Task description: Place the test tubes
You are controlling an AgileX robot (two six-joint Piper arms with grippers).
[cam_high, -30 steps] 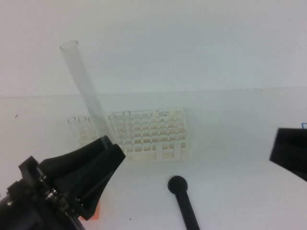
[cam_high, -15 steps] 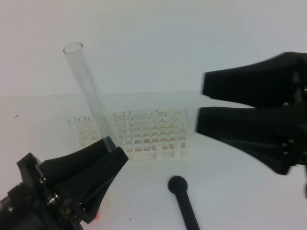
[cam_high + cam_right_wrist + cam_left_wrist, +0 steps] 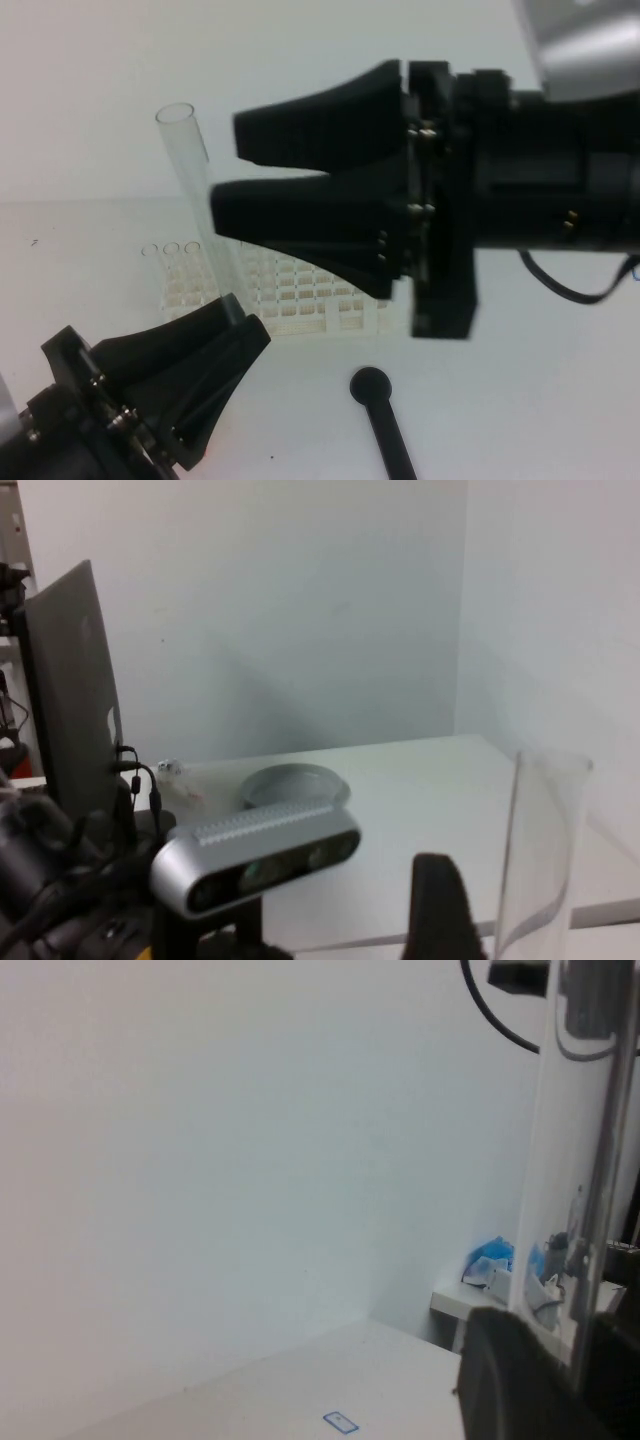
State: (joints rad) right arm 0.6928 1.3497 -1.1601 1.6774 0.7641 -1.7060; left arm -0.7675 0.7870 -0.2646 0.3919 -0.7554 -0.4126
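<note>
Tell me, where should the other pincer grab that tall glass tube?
The bare upper half of the tube, from the right: the left pincer, bottom left, clamps its lower end; the open right pincer, mid-frame, faces that tilted upper stretch.

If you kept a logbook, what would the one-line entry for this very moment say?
left gripper: shut on tilted test tube | right gripper: fingers open, tips beside tube's upper half | rack: on table behind
</note>
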